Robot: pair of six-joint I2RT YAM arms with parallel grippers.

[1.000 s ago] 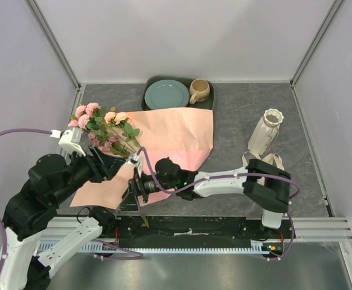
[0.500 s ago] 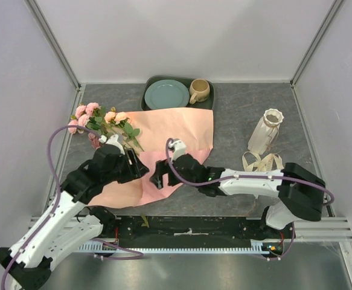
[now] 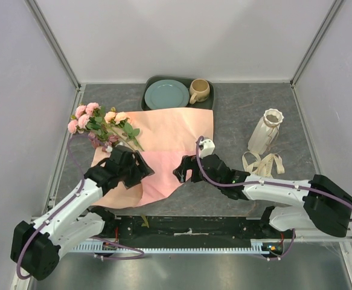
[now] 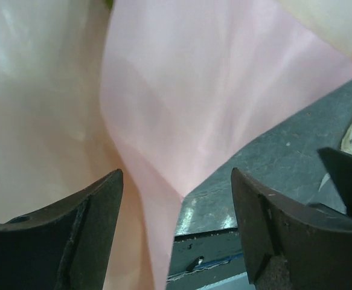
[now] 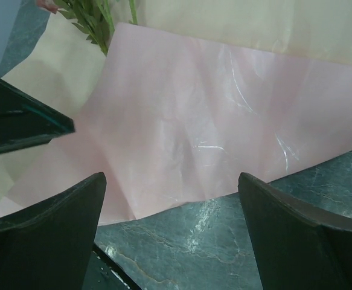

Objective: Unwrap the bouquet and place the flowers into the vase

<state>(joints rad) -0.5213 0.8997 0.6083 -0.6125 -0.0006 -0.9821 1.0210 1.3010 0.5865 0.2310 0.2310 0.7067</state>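
Observation:
The bouquet is undone. Its salmon-pink paper (image 3: 176, 130) lies spread flat on the table, and the flowers (image 3: 100, 124) rest at the sheet's far-left corner with blooms pointing left. Green stems (image 5: 97, 18) show at the top of the right wrist view. My left gripper (image 3: 140, 167) (image 4: 176, 175) is open low over the sheet's near-left part, with a raised paper fold (image 4: 151, 199) between its fingers. Over the near edge of the paper, my right gripper (image 3: 182, 171) (image 5: 172, 178) is open and holds nothing. The cream ribbed vase (image 3: 266, 130) is at the right.
A dark tray (image 3: 207, 101) at the back holds a teal plate (image 3: 166, 93) and a tan mug (image 3: 198, 90). Cream ribbon (image 3: 263, 162) lies loose in front of the vase. A left finger (image 5: 19, 121) shows in the right wrist view.
The left arm dropped and reached out to the sheet's near-left part, jaws spreading wider. The right gripper pulled back to the right. The paper's near-left flap shifted inward.

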